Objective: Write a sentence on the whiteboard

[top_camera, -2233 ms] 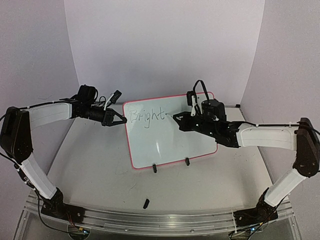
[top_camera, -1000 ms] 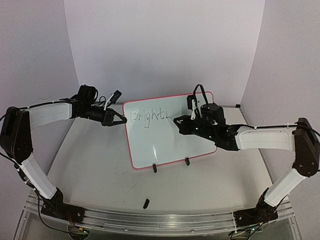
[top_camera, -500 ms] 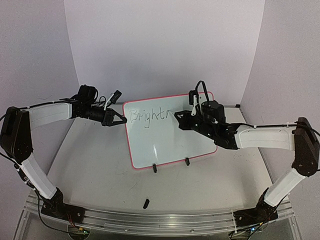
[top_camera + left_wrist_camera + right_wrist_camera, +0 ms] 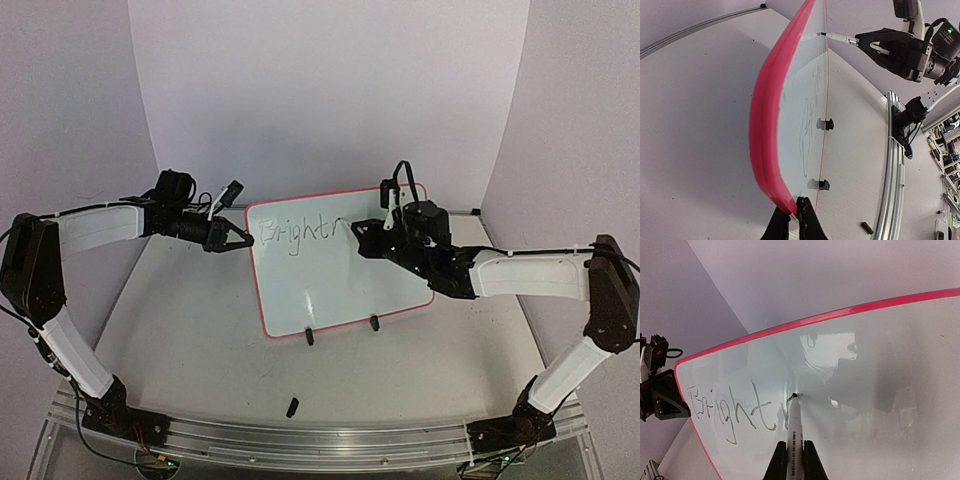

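The whiteboard [image 4: 330,275], glossy white with a red-pink frame, stands tilted on two black clip feet [image 4: 309,336]. The sentence [image 4: 297,232] reads "Bright" plus a partial letter along the top [image 4: 735,410]. My left gripper [image 4: 240,238] is shut on the board's left frame edge [image 4: 771,130], pinching it at the corner [image 4: 792,212]. My right gripper [image 4: 362,242] is shut on a white marker [image 4: 794,435], whose tip [image 4: 795,396] touches the board just right of the last stroke.
A small black cap [image 4: 292,406] lies on the table near the front, also in the left wrist view [image 4: 867,228]. A metal rail [image 4: 300,440] runs along the near edge. Purple backdrop walls close the back and sides.
My right gripper moved the marker rightward along the top line, adding a stroke after "Bright". The left gripper and the board have stayed still.
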Robot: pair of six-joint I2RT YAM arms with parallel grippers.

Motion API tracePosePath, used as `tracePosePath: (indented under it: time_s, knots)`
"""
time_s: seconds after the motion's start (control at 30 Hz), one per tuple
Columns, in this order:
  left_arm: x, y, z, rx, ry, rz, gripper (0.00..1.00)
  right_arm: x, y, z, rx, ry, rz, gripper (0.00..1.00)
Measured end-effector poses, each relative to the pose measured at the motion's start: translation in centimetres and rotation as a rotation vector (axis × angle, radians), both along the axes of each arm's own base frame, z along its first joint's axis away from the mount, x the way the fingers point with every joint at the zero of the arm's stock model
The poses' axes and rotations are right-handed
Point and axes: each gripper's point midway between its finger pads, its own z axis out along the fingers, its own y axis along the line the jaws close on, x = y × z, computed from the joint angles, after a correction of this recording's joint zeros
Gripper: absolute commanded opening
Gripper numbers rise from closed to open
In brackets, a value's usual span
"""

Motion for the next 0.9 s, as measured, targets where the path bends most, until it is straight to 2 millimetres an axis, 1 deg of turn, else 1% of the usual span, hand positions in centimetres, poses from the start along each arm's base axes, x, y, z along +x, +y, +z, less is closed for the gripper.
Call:
tracePosePath:
  time_s: [0.17, 0.53, 0.9]
  knots:
    - [0.0, 0.0, 0.0, 0.000, 0.000, 0.000, 0.00, -0.1, -0.1, -0.3, 0.005, 0.006, -0.001, 0.00]
    - [0.0, 0.0, 0.0, 0.000, 0.001, 0.000, 0.00, -1.1, -0.6, -2.1, 0.012, 0.056, 0.009, 0.00]
    - [0.0, 0.0, 0.0, 0.000, 0.000, 0.000, 0.00, -1.4, -0.6, -2.2, 0.017, 0.064, 0.013, 0.00]
